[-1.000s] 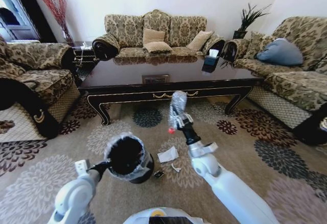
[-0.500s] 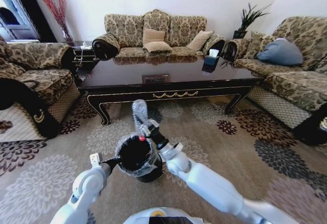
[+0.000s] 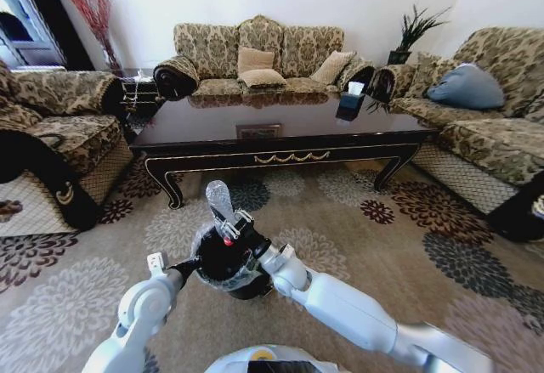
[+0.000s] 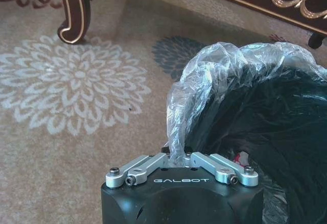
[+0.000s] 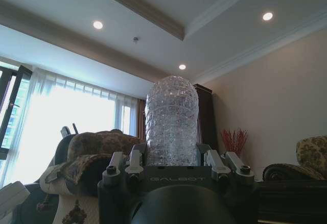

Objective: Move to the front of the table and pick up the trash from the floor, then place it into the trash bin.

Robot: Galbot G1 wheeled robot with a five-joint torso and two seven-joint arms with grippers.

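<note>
The trash in hand is a clear dimpled plastic bottle (image 3: pixel 218 200) with a red cap, held cap-down. My right gripper (image 3: pixel 233 230) is opening around it, just above the mouth of the trash bin (image 3: pixel 223 264). In the right wrist view the bottle (image 5: pixel 171 119) stands up between the fingers of the right gripper (image 5: pixel 173 164). The black bin (image 4: pixel 271 132) has a crinkled clear liner (image 4: pixel 214 71). My left gripper (image 4: pixel 176 156) is shut on the bin's rim and liner, at the near left side of the bin. The table (image 3: pixel 280 148) stands just behind.
A carved table leg (image 4: pixel 74 9) stands on the flowered carpet beside the bin. Patterned sofas stand at the left (image 3: pixel 51 135), the back (image 3: pixel 259 54) and the right (image 3: pixel 484 127). A dark tissue box (image 3: pixel 349 105) sits on the table.
My right arm has swung left and down with the bottle, from over the carpet to over the bin's mouth. The left gripper has kept hold of the bin.
</note>
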